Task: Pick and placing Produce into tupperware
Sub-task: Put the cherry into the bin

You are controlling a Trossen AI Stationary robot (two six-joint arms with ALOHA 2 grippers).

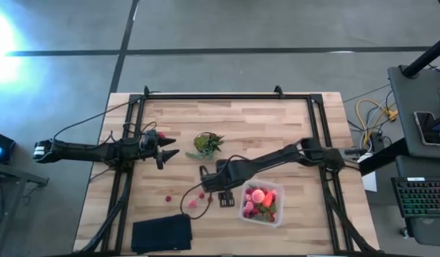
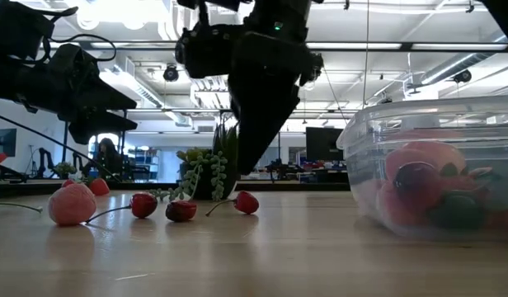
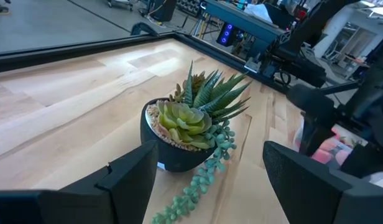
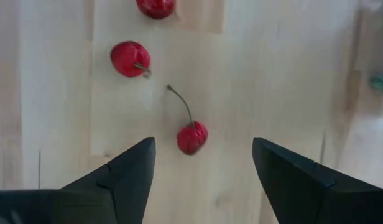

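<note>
the right arm's two dark fingers (image 4: 126, 177) stood spread apart with nothing between them, pointing down at the pale wooden butcher-block desk (image 1: 277, 125). the right gripper (image 4: 204, 180) hung just beside the clear, rounded-corner plastic tupperware box (image 1: 262, 203), on the side toward the flat black rectangular pad (image 1: 161, 233). directly under the gap between those fingers lay a small dark-red cherry with a thin curved stem (image 4: 191, 137), not touched by either finger. two more bright red cherries (image 4: 130, 59) lay farther out along the same line from the tupperware, apart from the first.

the tupperware sat on the desk near its front edge and already held produce: a peach-pink round piece (image 1: 258, 195), an orange-red piece (image 1: 268, 199) and several pink and dark-red berries, with something green among them. in the low view the box (image 2: 435, 169) showed the red and dark pieces through its wall.

more loose berries lay on the desk between the tupperware and the black pad, including a pale pink strawberry-like piece (image 2: 72, 205) and stemmed cherries (image 2: 143, 205).

the left gripper (image 1: 168, 151) was held well away from the tupperware, beyond a small dark pot of green succulents (image 3: 182, 134), its fingers (image 3: 126, 180) wide apart and empty, aimed at that pot.
</note>
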